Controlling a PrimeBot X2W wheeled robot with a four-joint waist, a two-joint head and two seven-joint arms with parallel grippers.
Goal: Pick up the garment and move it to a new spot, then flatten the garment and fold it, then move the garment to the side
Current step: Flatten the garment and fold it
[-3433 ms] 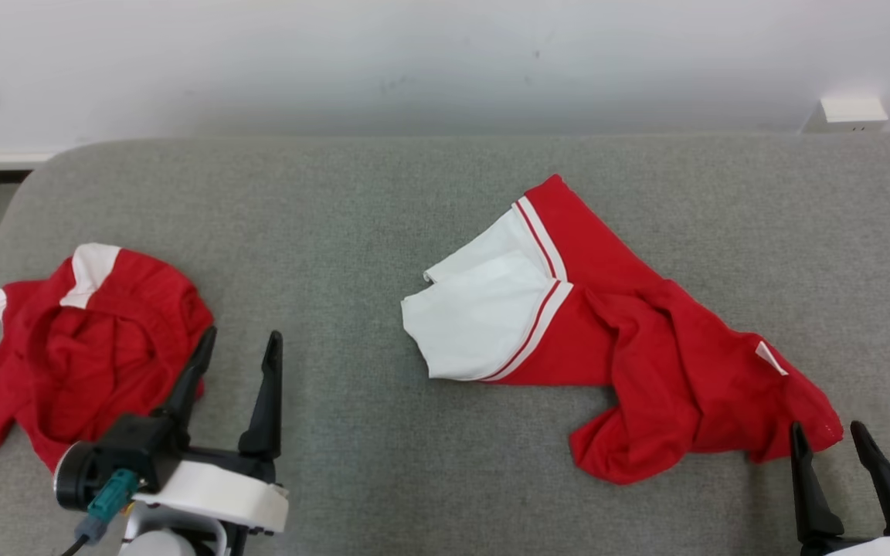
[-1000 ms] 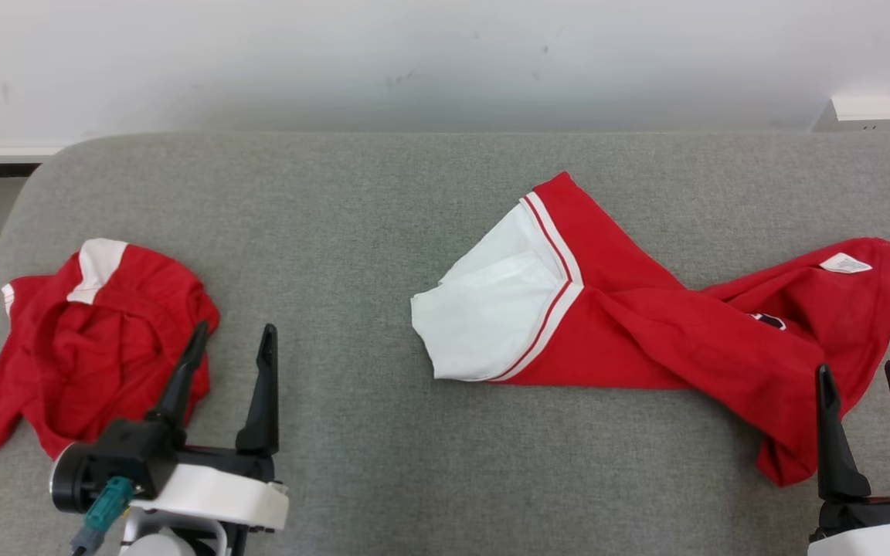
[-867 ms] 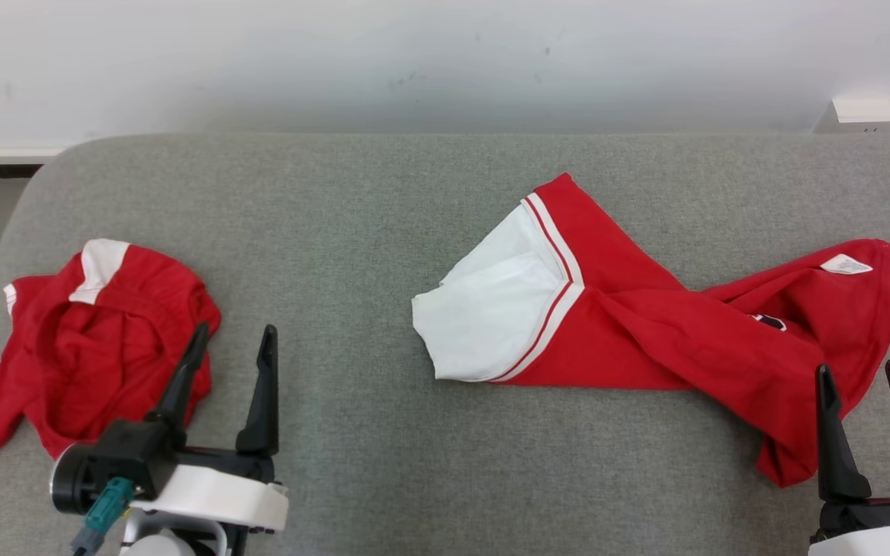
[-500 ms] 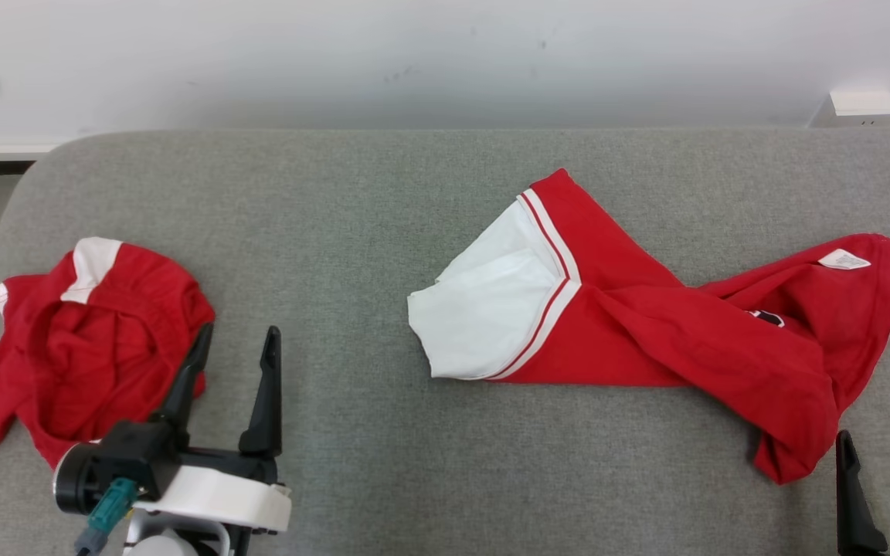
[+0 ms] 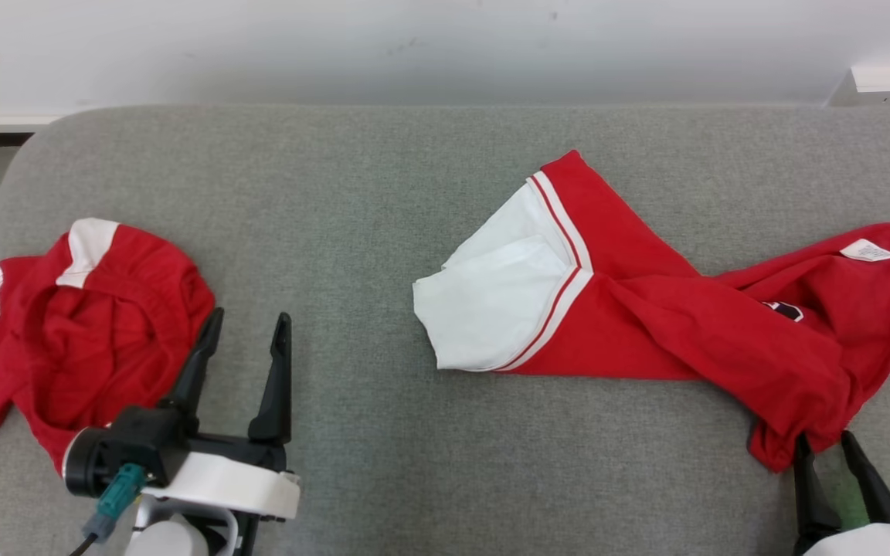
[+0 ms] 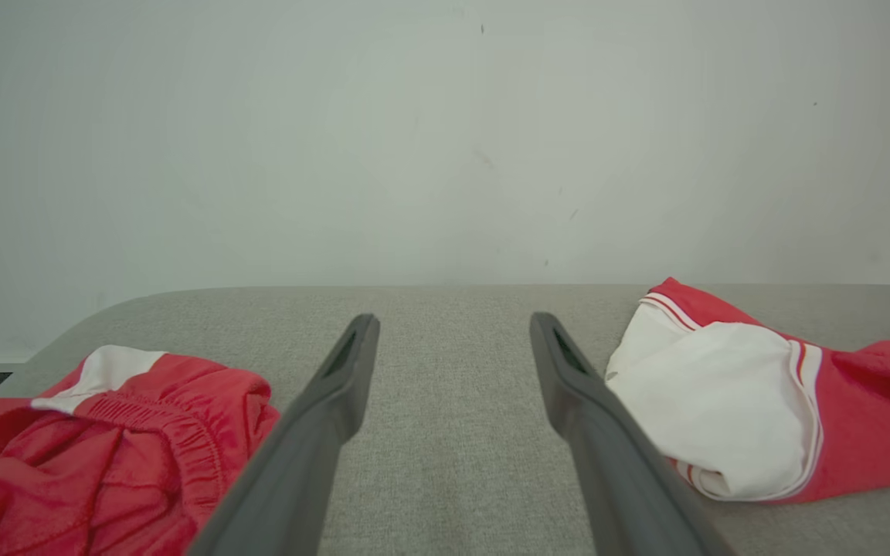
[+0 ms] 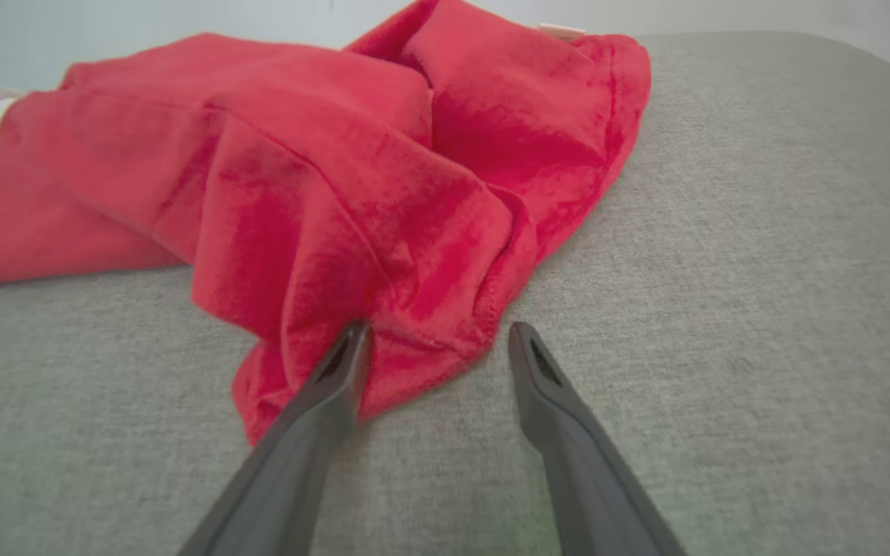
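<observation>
The garment [image 5: 646, 324], red with a white striped end, lies twisted across the middle and right of the grey cushion [image 5: 368, 193]; its white end [image 6: 715, 401] points left. My right gripper [image 5: 823, 442] stands open at the garment's near right corner. In the right wrist view the gripper [image 7: 437, 332] straddles the bunched red hem [image 7: 414, 309], with the left fingertip [image 7: 352, 340] touching cloth. My left gripper [image 5: 250, 316] is open and empty over bare cushion, and the left wrist view shows this gripper [image 6: 454, 318] between the two garments.
A second crumpled red garment [image 5: 97, 332] with white trim lies at the cushion's left end, just left of my left gripper. A white wall rises behind the cushion, with a white socket box [image 5: 881, 81] at the far right.
The garment's right end was carried from the near edge to the far right, then let go. In the last second my right gripper dropped back and came up to the near hem. The camera shifted.
</observation>
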